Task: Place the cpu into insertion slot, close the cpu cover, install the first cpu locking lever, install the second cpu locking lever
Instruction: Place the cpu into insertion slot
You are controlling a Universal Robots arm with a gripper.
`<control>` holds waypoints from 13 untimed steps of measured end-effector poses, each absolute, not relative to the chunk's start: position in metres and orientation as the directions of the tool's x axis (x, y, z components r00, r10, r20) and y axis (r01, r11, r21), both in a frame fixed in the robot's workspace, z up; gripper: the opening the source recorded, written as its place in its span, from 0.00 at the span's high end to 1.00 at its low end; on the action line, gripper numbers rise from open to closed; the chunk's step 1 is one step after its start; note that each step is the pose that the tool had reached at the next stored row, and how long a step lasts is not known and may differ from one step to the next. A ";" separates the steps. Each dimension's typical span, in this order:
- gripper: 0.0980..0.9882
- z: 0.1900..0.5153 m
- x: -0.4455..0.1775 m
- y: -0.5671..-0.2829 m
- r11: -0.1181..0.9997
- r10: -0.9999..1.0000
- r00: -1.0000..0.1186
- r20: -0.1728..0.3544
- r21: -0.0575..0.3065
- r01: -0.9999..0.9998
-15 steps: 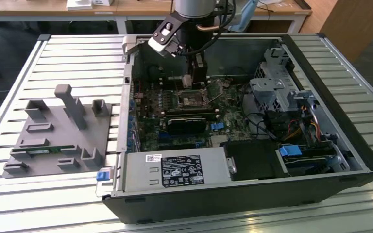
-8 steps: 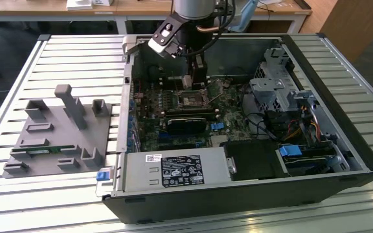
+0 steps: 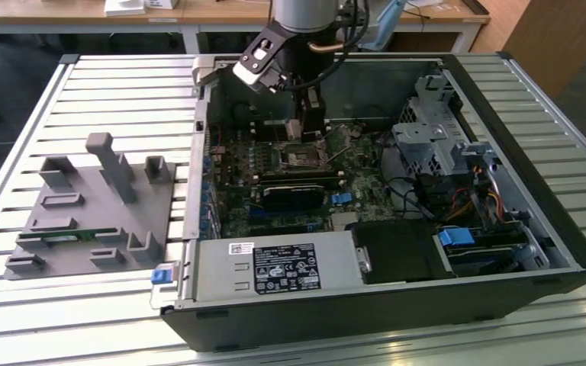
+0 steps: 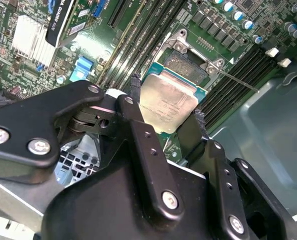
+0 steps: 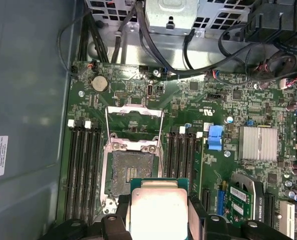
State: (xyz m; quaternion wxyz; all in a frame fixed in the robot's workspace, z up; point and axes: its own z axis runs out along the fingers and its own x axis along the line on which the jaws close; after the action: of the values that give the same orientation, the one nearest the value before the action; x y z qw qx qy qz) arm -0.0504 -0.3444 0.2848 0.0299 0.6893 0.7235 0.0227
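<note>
Second wrist view: your claw is clenched on the chip, one black finger on each of two opposite edges. The chip's dull silver top faces the camera. Gripped by its edges this way, the chip stays level and its underside stays untouched, which is probably why it is held so.

The chip hangs over the green board, close to the socket but not seated in it. In the first wrist view it overlaps the socket's near edge. The cover stands folded back on the socket's far side, leaving the dark square centre open. A thin wire lever runs off from one socket corner, swung clear.

In the exterior view the arm reaches down into the open computer case, which lies on its side on the slatted worktop. A grey parts holder sits well apart on the exterior view's left.

Several things are hard to read:
- The fingers cover two of the chip's edges, so you cannot check any notches or its corner mark.
- None of the angles lets you judge the gap between chip and socket.
- The socket's contacts show only as a dark, grainy patch.
- You cannot tell whether the thin rails beside the raised cover are its own sides or a second lever.
</note>
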 end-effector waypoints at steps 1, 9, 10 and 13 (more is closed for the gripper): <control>0.50 0.284 -0.050 -0.344 0.049 0.999 -0.048 -0.012 0.074 0.996; 0.50 0.274 -0.049 -0.340 0.047 0.999 -0.047 -0.012 0.071 0.996; 0.50 0.273 -0.049 -0.339 0.048 0.999 -0.047 -0.012 0.070 0.996; 0.50 0.270 -0.048 -0.337 0.047 0.999 -0.047 -0.012 0.068 0.997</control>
State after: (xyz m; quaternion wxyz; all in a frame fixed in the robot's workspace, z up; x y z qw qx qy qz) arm -0.0480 -0.3370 0.2697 0.0276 0.6899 0.7231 0.0204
